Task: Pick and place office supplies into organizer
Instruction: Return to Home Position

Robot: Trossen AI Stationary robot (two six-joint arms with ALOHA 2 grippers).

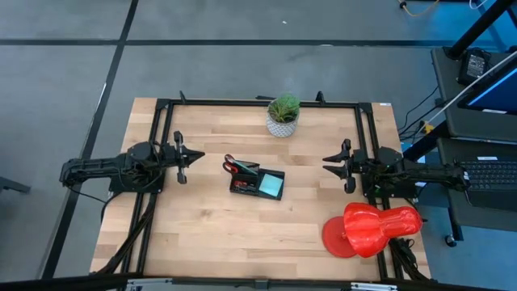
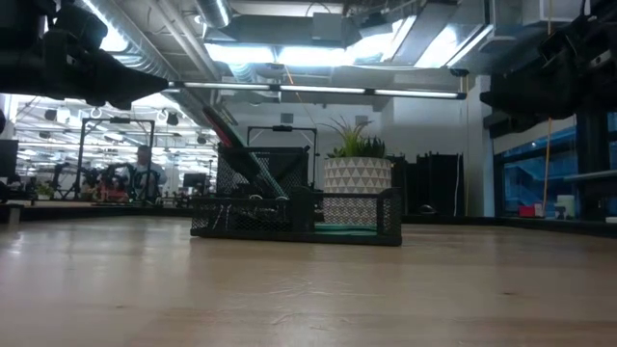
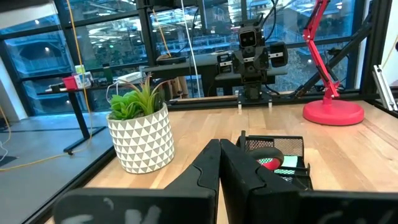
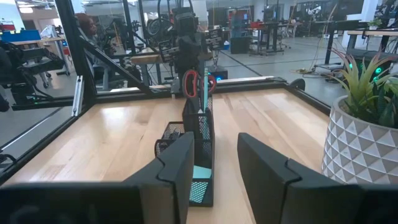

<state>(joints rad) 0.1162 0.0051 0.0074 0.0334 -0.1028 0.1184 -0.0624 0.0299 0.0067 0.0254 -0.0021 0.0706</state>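
The black mesh organizer (image 1: 257,182) stands at the table's middle. Red-handled scissors (image 1: 237,167) stand in its tall compartment with the handles up, also seen as scissors (image 4: 198,81) beside a green pencil (image 4: 206,93). A light blue notepad (image 1: 271,186) lies in the low tray part. My left gripper (image 1: 199,158) hovers left of the organizer, shut and empty, its fingers (image 3: 211,163) together. My right gripper (image 1: 328,159) hovers to the organizer's right, open and empty, its fingers (image 4: 180,155) apart.
A potted green plant (image 1: 283,115) in a white patterned pot stands near the far edge, behind the organizer (image 2: 294,217). A large red plastic object (image 1: 371,228) sits at the near right corner. A black frame (image 1: 161,121) runs along the table's edges.
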